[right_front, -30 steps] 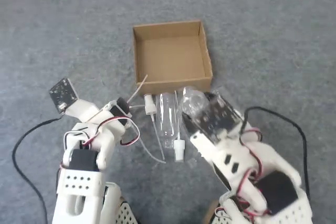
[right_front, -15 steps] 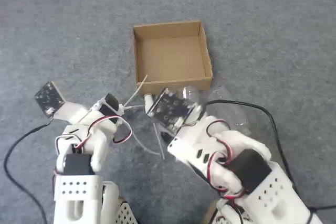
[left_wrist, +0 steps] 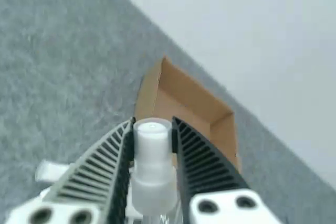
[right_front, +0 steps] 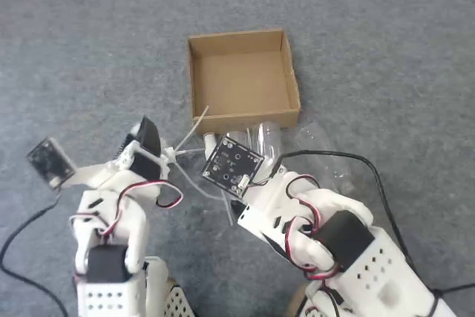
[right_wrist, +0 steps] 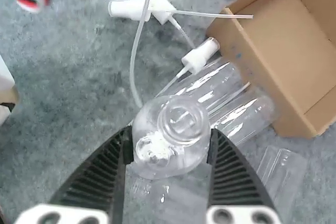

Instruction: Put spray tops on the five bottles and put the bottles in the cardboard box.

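The clear bottle point(right_wrist: 170, 148) is in my right claw point(right_wrist: 170, 134), just on the near side of the cardboard box point(right_front: 245, 119), around the middle of the bench point(right_front: 386, 57). It looks like thin, empty plastic, so I judge it very light, a bit springy and slick. If I squeeze hard, the wall will dent or the bottle will squirt out sideways. The jaws stand about a quarter open around its rounded shoulder, one on each side, and the open neck faces my wrist. That leaves the neck free for a top, though a hold lower on the straight body would probably slip less.

My left claw point(left_wrist: 152, 125), to the left and near, is clamped on a white spray top point(left_wrist: 152, 156). It is small, hard and stiff, so a firm pinch on the collar should suit it. I cannot make out its dip tube from here. I expect the tube to be thin and floppy, so it must find the neck first.

Four loose spray tops point(right_wrist: 139, 8) lie on the bench with their tubes trailing. More bottles point(right_wrist: 231, 90) lie on their sides against the box's near wall and are likely to roll if nudged. No bottle is in the box yet.
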Robot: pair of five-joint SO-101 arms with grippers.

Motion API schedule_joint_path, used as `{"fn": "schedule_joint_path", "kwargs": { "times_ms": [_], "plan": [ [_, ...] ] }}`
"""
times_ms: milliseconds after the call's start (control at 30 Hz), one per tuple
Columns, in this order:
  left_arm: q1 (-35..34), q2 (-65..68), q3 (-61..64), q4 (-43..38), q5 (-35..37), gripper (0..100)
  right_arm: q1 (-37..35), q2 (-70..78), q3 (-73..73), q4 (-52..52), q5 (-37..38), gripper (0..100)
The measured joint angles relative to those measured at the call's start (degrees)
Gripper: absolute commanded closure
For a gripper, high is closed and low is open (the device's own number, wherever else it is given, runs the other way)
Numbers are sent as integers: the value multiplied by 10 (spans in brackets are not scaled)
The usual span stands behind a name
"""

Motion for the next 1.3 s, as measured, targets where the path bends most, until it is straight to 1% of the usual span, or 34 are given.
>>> {"fn": "schedule_joint_path", "kwargs": {
  "times_ms": [100, 267, 500, 800, 1000, 1167, 1300],
  "plan": [
    [-23, -43, 0, 0, 0, 988, 1, 0, 5, 0, 0, 929],
    [-28, -79, 0, -1, -21, 988, 0, 0, 6, 0, 0, 929],
    [-30, -80, 0, -57, -25, 988, 1, 0, 20, 0, 0, 929],
    [-28, -80, -88, -58, -25, 988, -1, 0, 26, 0, 0, 929],
    [19, -80, -121, -58, -25, 988, 1, 0, 33, -5, 0, 929],
    [48, -81, -134, -58, -25, 988, 33, 0, 54, -33, 1, 929],
    [75, -81, -134, -58, -25, 988, 36, 0, 54, -37, 1, 929]
  ]
}}
